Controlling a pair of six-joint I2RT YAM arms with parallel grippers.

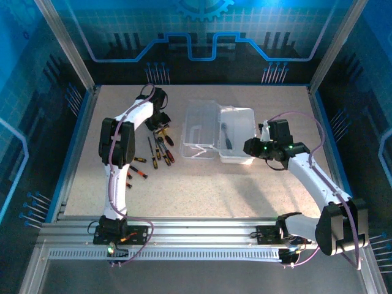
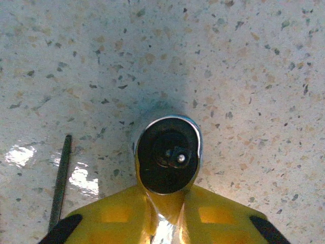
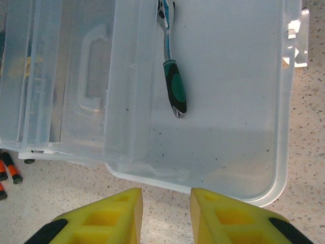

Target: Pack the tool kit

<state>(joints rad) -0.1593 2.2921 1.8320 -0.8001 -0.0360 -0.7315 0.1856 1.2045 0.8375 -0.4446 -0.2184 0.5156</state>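
Observation:
The clear plastic case (image 1: 245, 116) lies open mid-table, its lid (image 1: 201, 128) folded out to the left. A wrench with a green-and-black handle (image 3: 174, 89) lies inside the case (image 3: 284, 127). My right gripper (image 3: 166, 195) hangs open just short of the case's near rim (image 1: 252, 147), nothing between its yellow fingers. My left gripper (image 2: 166, 203) is shut on the silver shank of a ratchet wrench whose round black, chrome-rimmed head (image 2: 167, 155) sticks out above the speckled table. In the top view the left gripper (image 1: 158, 117) is left of the lid.
Several red and yellow-handled screwdrivers (image 1: 153, 152) and pliers (image 1: 164, 135) lie left of the lid, near the left arm. A thin dark screwdriver shaft (image 2: 61, 180) lies on the table beside the left fingers. Orange handle ends (image 3: 9, 170) show below the lid's corner.

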